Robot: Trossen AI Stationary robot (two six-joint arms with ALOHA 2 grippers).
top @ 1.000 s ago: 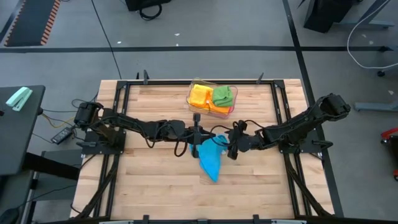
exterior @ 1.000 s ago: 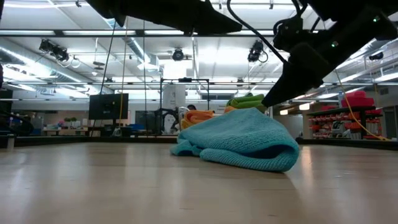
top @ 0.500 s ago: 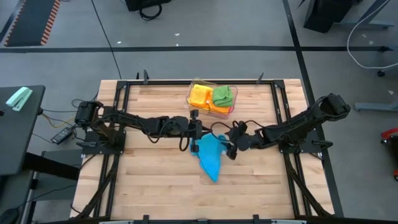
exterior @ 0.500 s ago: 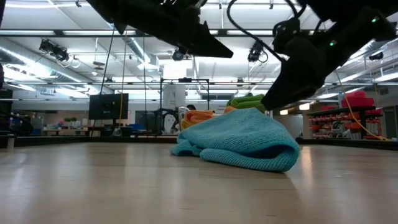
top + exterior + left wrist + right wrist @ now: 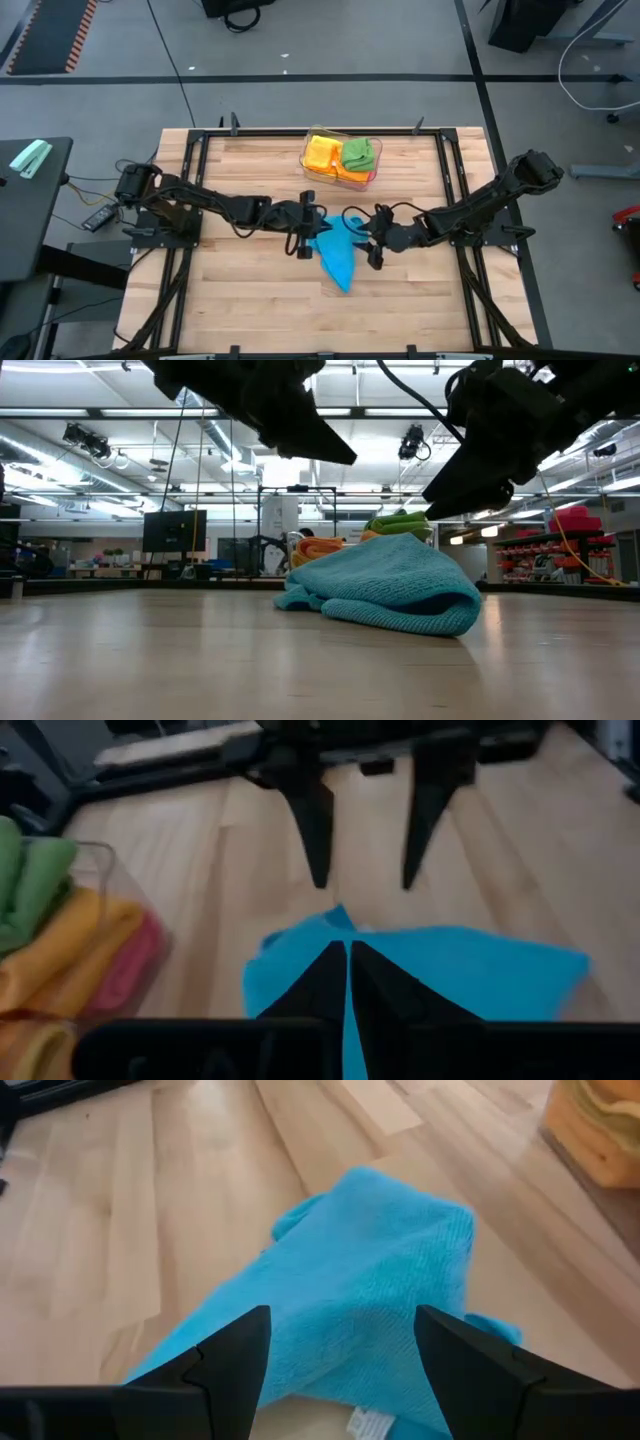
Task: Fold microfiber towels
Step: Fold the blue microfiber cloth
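Note:
A blue towel lies crumpled in a soft heap on the wooden table, near its middle; it also shows in the low view. My left gripper is shut and hangs clear above the towel's left side, tipped downward. My right gripper is open, with one finger on either side above the towel's right part. Its tips stand just over the heap.
A clear plastic tray at the table's far middle holds folded yellow-orange and green towels, with a pink one under them. Black frame rails run along the table's edges. Bare wood lies in front of the towel.
My left gripper has sunk and tipped its shut fingers downward, rolling at the wrist and drawing a little toward the table's left. My right gripper has risen slightly off the heap and shifted toward the near edge, staying open. The blue towel has kept its place and shape.

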